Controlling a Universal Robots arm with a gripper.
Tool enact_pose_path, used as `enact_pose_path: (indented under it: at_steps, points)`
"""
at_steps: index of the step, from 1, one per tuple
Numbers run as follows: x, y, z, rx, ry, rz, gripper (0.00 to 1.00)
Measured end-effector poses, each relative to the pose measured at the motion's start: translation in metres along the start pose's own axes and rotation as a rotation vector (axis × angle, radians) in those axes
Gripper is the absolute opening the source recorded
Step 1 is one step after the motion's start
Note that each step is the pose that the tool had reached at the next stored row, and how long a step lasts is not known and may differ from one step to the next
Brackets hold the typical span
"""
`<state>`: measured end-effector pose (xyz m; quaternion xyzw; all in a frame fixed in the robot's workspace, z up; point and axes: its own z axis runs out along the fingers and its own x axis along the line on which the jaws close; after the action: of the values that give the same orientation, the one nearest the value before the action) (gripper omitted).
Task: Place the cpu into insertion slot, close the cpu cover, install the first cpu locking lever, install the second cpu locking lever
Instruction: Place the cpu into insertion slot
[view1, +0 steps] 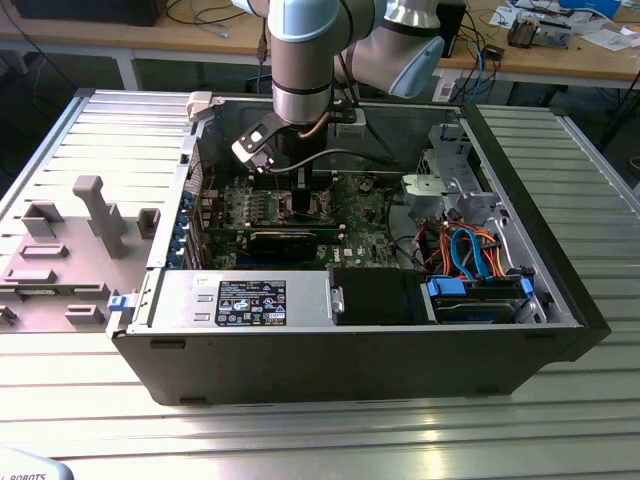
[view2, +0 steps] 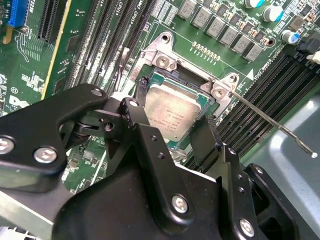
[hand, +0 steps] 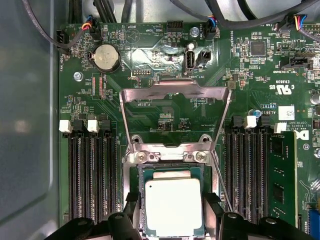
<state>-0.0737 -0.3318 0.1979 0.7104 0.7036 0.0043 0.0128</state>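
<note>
The cpu (hand: 173, 205) (view2: 172, 112), a small square chip with a silver-grey top, lies level in the insertion slot (hand: 170, 169) (view2: 176, 79) on the green motherboard (view1: 365, 215). My gripper (hand: 172, 214) (view2: 170, 127) (view1: 300, 188) hangs straight over it. One black finger (hand: 131, 212) stands beside each of two opposite edges of the chip, and the gripper is part open. The cpu cover (hand: 175, 89), a silver frame with a square window, stands swung open beyond the hinge screws. A thin locking lever (view2: 272, 124) (hand: 223, 186) sticks out unlatched beside the socket.
Long black memory slots (hand: 90, 175) (hand: 250, 170) flank the socket on both sides. The computer case walls (view1: 330, 360) enclose the board. Its power supply (view1: 240, 298) lies in front, with cables and a drive cage (view1: 460, 200) on the exterior view's right. A grey fixture (view1: 90, 215) stands on the table outside.
</note>
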Motion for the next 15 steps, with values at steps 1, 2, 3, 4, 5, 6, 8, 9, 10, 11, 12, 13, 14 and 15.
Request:
enact_pose_path:
  at_steps: [1, 2, 3, 4, 5, 6, 8, 9, 10, 11, 12, 13, 14, 15]
  points:
    - [0.0000, 0.0000, 0.0000, 0.0000, -0.0001, 0.002, 0.62]
    - [0.0000, 0.0000, 0.0000, 0.0002, -0.0002, 0.010, 0.62]
    - [0.0002, 0.0001, 0.0000, 0.0002, -0.0003, 0.018, 0.62]
    - [0.0004, 0.0002, 0.0000, 0.0002, -0.0004, 0.022, 0.62]
    - [0.0005, 0.0012, 0.0001, 0.0002, -0.0005, 0.023, 0.62]
    - [0.0005, 0.0034, 0.0001, 0.0008, -0.0005, 0.023, 0.62]
    - [0.0004, 0.0054, 0.0001, 0.0015, -0.0006, 0.023, 0.62]
    - [0.0004, 0.0053, 0.0001, 0.0015, -0.0006, 0.025, 0.62]
    - [0.0004, 0.0050, 0.0002, 0.0014, -0.0006, 0.028, 0.62]
    - [0.0005, 0.0038, 0.0002, 0.0014, -0.0004, 0.031, 0.62]
    - [0.0004, 0.0017, 0.0001, 0.0016, -0.0004, 0.033, 0.62]
    - [0.0004, 0.0003, 0.0001, 0.0016, -0.0002, 0.035, 0.62]
    - [0.0004, -0.0002, 0.0001, 0.0016, -0.0001, 0.036, 0.62]
    - [0.0004, -0.0002, 0.0001, 0.0016, -0.0001, 0.037, 0.62]
